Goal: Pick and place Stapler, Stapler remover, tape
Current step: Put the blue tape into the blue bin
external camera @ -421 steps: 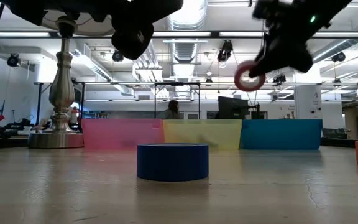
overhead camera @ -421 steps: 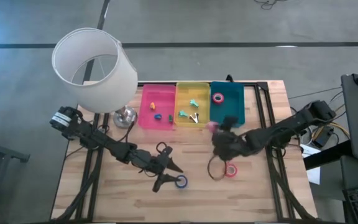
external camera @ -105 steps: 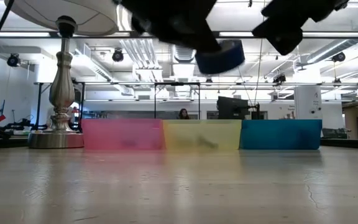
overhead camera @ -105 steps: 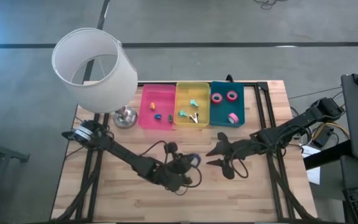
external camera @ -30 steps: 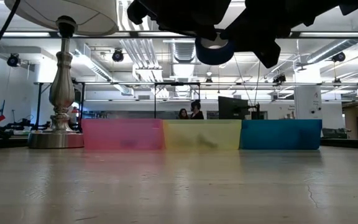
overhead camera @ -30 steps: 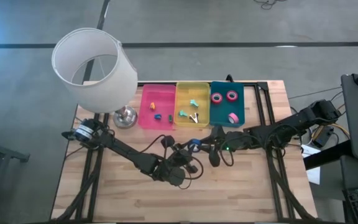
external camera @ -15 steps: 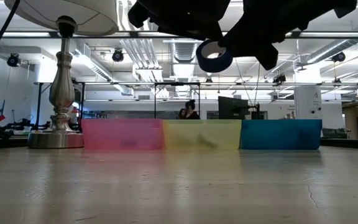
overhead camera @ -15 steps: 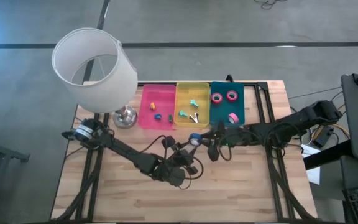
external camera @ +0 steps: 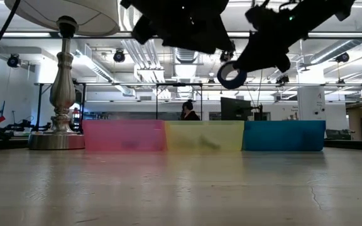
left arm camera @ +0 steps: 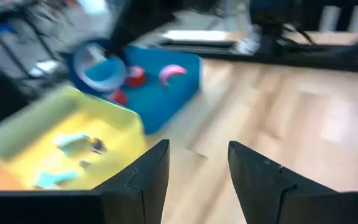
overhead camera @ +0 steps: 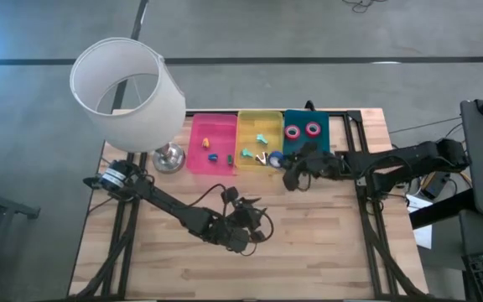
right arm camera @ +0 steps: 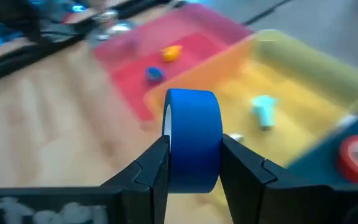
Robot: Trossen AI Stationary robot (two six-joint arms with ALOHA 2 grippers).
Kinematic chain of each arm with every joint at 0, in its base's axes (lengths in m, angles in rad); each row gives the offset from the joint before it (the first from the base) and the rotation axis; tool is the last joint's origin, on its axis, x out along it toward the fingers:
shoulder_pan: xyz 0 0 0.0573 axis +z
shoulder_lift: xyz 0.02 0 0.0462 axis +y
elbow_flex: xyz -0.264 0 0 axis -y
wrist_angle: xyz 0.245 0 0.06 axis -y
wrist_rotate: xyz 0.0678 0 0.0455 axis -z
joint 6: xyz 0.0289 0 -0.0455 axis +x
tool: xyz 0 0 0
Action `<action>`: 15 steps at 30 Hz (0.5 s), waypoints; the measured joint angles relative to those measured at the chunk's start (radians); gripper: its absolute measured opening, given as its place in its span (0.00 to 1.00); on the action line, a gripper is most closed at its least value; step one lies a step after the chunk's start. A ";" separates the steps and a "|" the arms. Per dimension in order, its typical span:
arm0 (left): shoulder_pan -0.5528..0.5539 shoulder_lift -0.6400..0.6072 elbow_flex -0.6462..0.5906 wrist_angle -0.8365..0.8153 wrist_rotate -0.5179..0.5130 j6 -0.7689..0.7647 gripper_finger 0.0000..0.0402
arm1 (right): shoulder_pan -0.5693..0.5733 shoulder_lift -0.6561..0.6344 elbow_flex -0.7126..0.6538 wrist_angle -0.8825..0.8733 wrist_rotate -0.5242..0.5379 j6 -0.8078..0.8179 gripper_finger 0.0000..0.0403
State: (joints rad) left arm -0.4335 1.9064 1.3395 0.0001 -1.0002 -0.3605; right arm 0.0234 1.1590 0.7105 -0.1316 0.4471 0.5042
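My right gripper (overhead camera: 282,166) is shut on a dark blue tape roll (right arm camera: 191,140) and holds it in the air by the near ends of the yellow bin (overhead camera: 259,138) and the teal bin (overhead camera: 319,143). Two red tape rolls (overhead camera: 293,132) lie in the teal bin, and the left wrist view shows a pink one (left arm camera: 171,73) there too. My left gripper (left arm camera: 194,168) hangs open over the middle of the table, with nothing between its fingers. Small coloured pieces lie in the pink bin (overhead camera: 198,143) and the yellow bin; which are the stapler or the stapler remover I cannot tell. My right gripper pinches the blue roll between its two fingers (right arm camera: 241,165), one on each flat side (right arm camera: 168,149), so the roll stands on edge with its outer band facing the wrist. The fingers come from the table's right, slanting down. The roll (external camera: 231,76) hangs clear of the table and bins.
A table lamp with a white shade (overhead camera: 124,88) stands on its metal base (overhead camera: 168,158) at the far left, beside the pink bin. The three bins sit in a row along the far edge. Bare wood (overhead camera: 325,243) lies toward the near edge.
My left gripper has let go of the blue roll and moved a short way over the middle of the table, turning a lot. My right gripper, still shut on the roll, has carried it away from the left gripper toward the far edge, up to the near ends of the yellow and teal bins.
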 joint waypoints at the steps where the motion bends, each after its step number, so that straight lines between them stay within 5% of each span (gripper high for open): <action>1: 0.000 0.000 -0.006 -0.001 0.028 -0.010 0.42 | -0.019 -0.005 0.000 -0.015 0.006 -0.003 0.29; 15: 0.000 0.000 -0.072 -0.001 0.123 -0.129 0.42 | -0.298 0.058 -0.042 -0.106 0.013 -0.002 0.30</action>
State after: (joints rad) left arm -0.4335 1.9068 1.2677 -0.0004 -0.8772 -0.4891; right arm -0.2746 1.2172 0.6688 -0.2374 0.4603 0.5026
